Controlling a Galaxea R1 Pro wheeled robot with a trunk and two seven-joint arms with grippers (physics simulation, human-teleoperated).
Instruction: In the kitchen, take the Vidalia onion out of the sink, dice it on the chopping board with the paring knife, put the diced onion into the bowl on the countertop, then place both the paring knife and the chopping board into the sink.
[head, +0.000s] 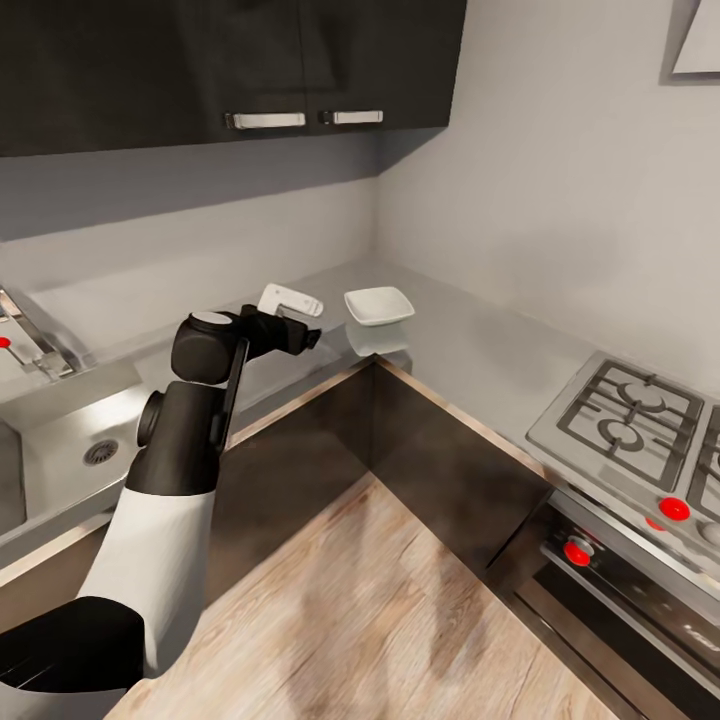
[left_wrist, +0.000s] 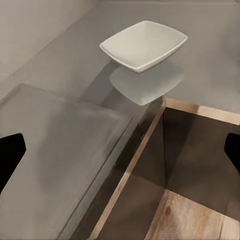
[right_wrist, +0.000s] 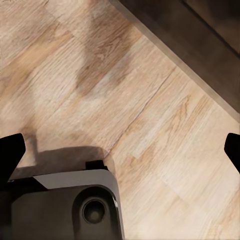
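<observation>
The white square-ish bowl sits on the grey countertop in the corner where two runs of worktop meet. My left gripper hovers just to the bowl's left above the counter edge, open, with nothing between its dark fingertips. At the far left lies the steel sink with its round drain and grey tap. My right gripper hangs open over the wooden floor. The onion, chopping board and paring knife are out of view.
A gas hob with red knobs takes up the right counter. Dark wall cabinets hang above the worktop and dark base cabinets stand below it. The wood floor lies in front. My own base appears under the right gripper.
</observation>
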